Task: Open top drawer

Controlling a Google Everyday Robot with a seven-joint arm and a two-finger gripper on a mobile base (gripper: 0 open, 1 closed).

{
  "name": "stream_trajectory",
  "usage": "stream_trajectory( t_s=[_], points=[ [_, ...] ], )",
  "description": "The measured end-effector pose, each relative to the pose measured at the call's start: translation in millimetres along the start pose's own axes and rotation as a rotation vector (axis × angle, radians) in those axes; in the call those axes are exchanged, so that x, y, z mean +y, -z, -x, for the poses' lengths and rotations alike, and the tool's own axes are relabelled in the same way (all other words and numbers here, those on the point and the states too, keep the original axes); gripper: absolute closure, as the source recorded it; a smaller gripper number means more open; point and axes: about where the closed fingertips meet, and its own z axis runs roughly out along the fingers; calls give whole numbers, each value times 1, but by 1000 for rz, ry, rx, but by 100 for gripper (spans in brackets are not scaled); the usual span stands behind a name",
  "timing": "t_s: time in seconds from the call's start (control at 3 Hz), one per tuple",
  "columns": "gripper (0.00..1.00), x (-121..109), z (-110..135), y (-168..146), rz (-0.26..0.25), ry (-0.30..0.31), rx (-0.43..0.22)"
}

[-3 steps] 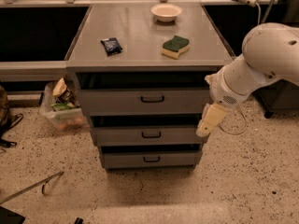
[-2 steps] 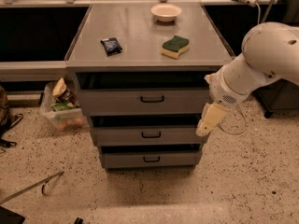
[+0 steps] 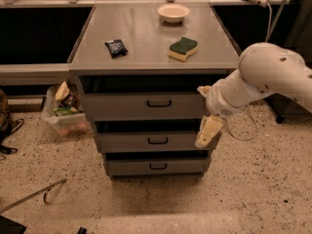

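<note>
The top drawer [image 3: 141, 106] is the widest grey front under the cabinet top, with a small black loop handle [image 3: 159, 103] at its centre. A dark gap shows above its front. My gripper [image 3: 206, 132] is cream-coloured and points down. It hangs in front of the cabinet's right edge, just below the top drawer's right end and beside the middle drawer [image 3: 146, 141]. It holds nothing that I can see. It is to the right of the handle and lower, and does not touch it.
On the cabinet top [image 3: 146, 38] lie a white bowl [image 3: 173, 12], a green-and-yellow sponge [image 3: 183, 48] and a small dark packet [image 3: 116, 48]. The bottom drawer [image 3: 156, 166] is the narrowest. A clear bin of items [image 3: 63, 111] stands on the speckled floor at left. A cable [image 3: 241, 130] hangs at right.
The gripper and forearm have moved slightly left and down, closer to the cabinet's right edge. The drawers have not moved.
</note>
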Motion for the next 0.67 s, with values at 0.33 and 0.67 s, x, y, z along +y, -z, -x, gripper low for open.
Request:
stream_trajectory(
  t_s=[0.33, 0.67],
  points=[
    [0, -3, 12, -33, 50, 70, -32],
    [0, -14, 21, -58, 70, 122, -37]
  ],
)
